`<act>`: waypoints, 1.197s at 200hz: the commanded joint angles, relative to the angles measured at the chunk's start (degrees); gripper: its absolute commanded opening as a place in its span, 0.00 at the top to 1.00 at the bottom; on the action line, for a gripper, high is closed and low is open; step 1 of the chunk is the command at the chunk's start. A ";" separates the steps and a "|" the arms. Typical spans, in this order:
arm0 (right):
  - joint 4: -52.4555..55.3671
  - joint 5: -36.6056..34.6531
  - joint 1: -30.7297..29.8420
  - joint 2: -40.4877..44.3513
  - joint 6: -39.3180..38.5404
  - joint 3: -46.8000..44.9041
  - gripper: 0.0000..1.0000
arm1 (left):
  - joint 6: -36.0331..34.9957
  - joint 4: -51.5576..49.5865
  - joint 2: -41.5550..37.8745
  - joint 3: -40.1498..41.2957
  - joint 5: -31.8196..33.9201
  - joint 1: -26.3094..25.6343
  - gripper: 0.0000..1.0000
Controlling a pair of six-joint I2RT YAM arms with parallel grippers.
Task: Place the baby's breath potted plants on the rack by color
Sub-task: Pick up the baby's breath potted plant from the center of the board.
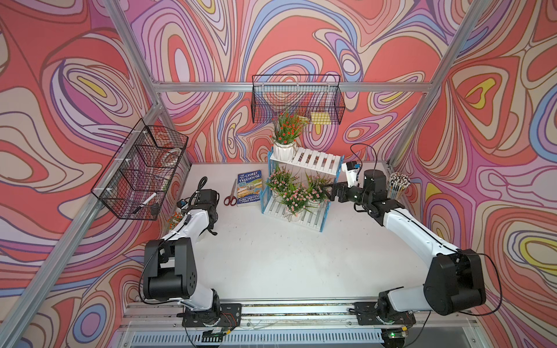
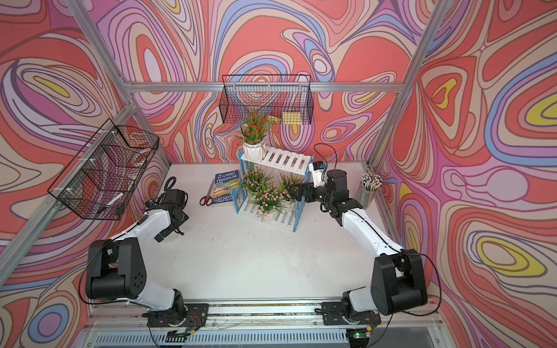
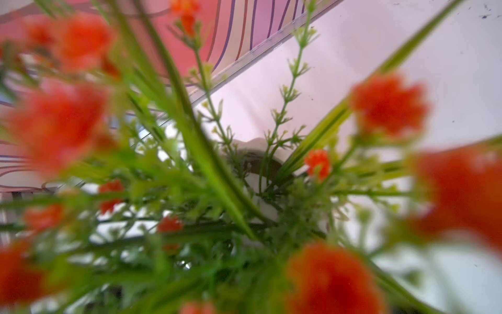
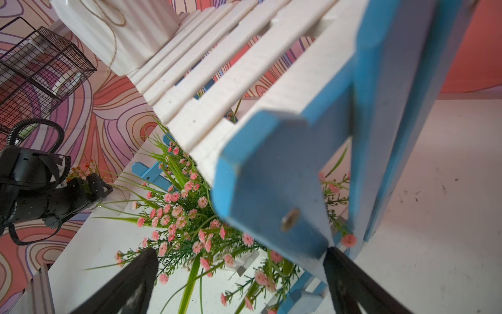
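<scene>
We start with the white table (image 1: 286, 265): its middle and its whole 6 o'clock half lie bare, and that is the widest room for moving. The rack (image 1: 316, 161) stands at 12 o'clock, near the back edge. Its upper tier bears one orange-red plant (image 1: 286, 128) at the 9 o'clock end, and the other slats are free. Three pink plants (image 1: 294, 195) crowd the lower tier.

In the top views the second orange-red plant (image 1: 174, 218) shows only as a few blooms past the left arm at 9 o'clock, close to the table's edge. The left wrist view is filled with it, blurred, with the pot rim just visible. The left gripper (image 2: 168, 235) hangs over it with its jaws spread wide. We cannot tell whether they touch the pot.

The right wrist view shows the right gripper (image 4: 239, 251) clearly: its fingers are apart and hold nothing. One fingertip lies just beside the rack's blue side frame at its 3 o'clock end.

A book (image 1: 248, 188) and scissors (image 1: 231, 195) lie at 11 o'clock.
</scene>
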State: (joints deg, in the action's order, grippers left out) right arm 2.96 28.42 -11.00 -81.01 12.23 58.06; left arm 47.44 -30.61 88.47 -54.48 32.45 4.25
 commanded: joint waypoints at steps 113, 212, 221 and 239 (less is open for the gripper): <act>-0.77 1.80 -0.42 0.53 -1.68 -1.19 0.02 | 0.02 -2.11 4.17 -3.15 0.73 2.92 0.00; -0.06 1.39 -0.43 0.99 -2.28 -1.37 0.02 | -0.35 -0.33 6.27 -4.23 -1.87 4.42 0.09; 0.03 1.37 -0.44 1.11 -2.23 -1.37 0.02 | -0.33 -0.23 6.24 -4.23 -1.80 4.45 0.14; 0.16 1.36 -0.47 1.10 -2.38 -1.29 0.02 | -0.33 0.07 6.10 -4.14 -2.01 4.39 0.23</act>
State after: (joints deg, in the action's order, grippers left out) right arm 3.03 29.04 -11.00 -81.01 10.68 57.30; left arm 46.81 -29.85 93.25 -58.94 30.74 7.99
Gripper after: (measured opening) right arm 0.983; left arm 0.853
